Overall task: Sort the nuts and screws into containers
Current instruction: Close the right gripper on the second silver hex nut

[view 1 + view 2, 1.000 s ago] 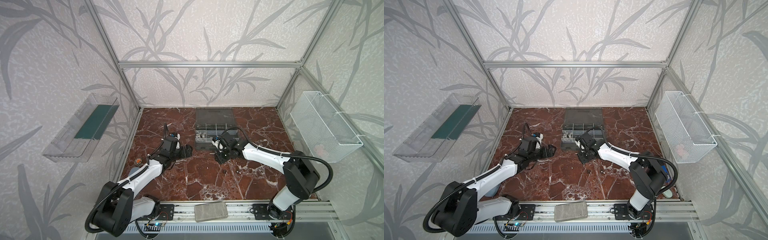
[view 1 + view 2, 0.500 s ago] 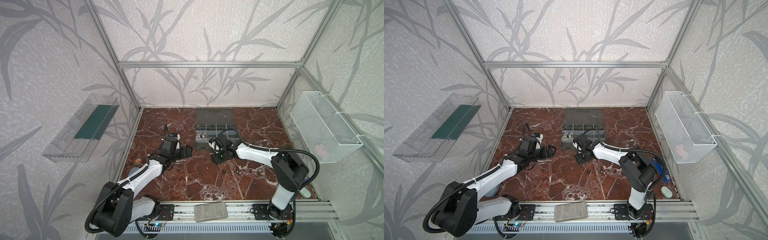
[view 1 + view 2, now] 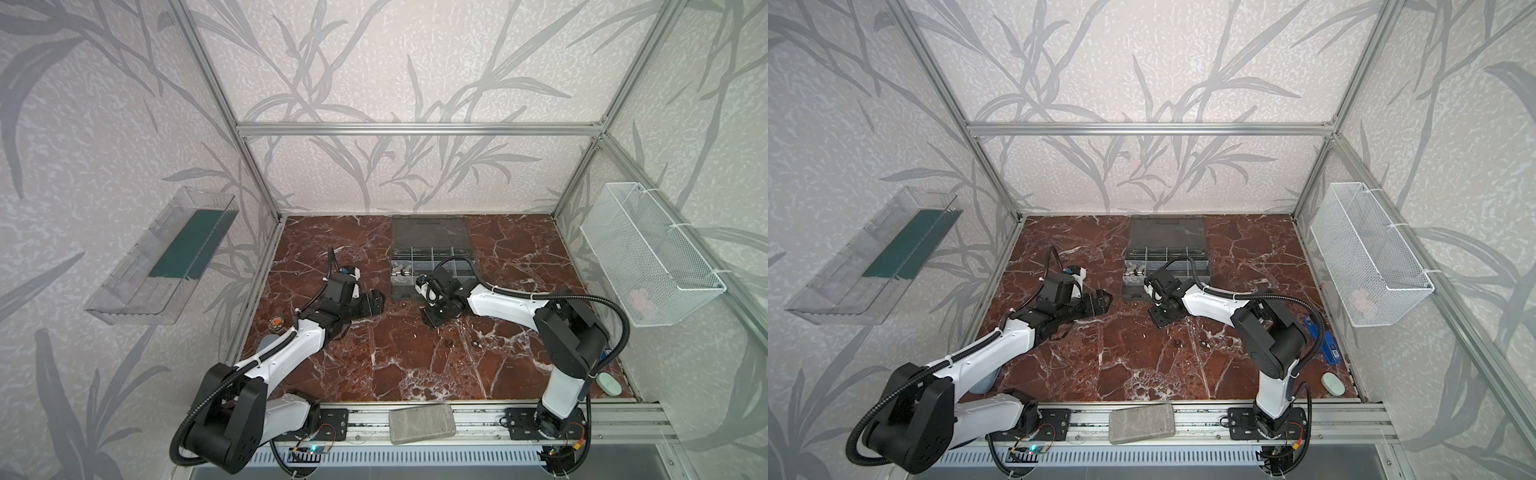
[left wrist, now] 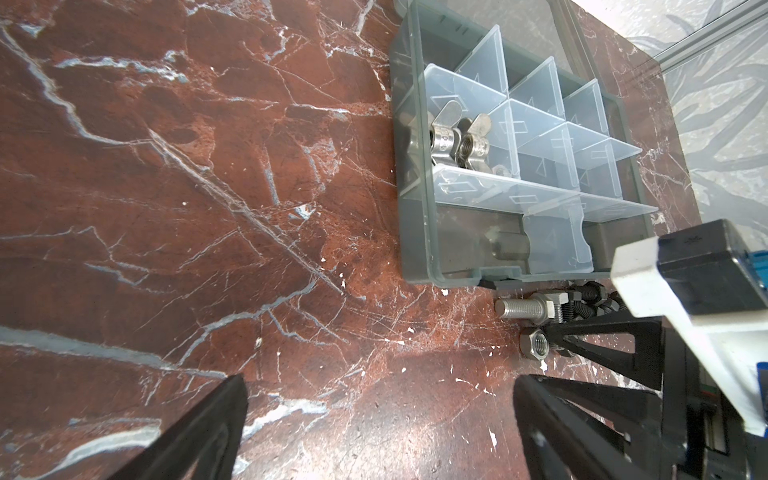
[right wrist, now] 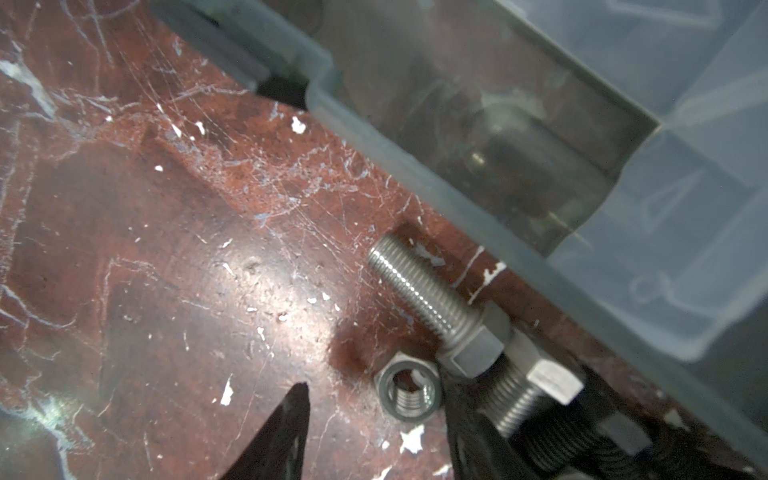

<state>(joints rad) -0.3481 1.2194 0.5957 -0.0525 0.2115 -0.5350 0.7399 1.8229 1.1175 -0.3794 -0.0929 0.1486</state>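
Left wrist view: left gripper hangs wide open, empty, over marble table, apparently keeping clear; wing nuts sit in one of the containers. Right gripper, jaws part-open, nothing held, straddles hex nut beside screws heaped vs. case front, prob. lining up a pick.

Both top views are bright and evenly lit by soft overhead light, sharp throughout, with the patterned walls splaying outward at the edges as a wide lens renders them. In the left wrist view the red marble tabletop is crisp, with a pale sheen low in the middle and soft shadow along the organizer case. In the right wrist view white glare sits on the marble beside a silver hex nut with a short shadow, while the case wall and black screws blur.
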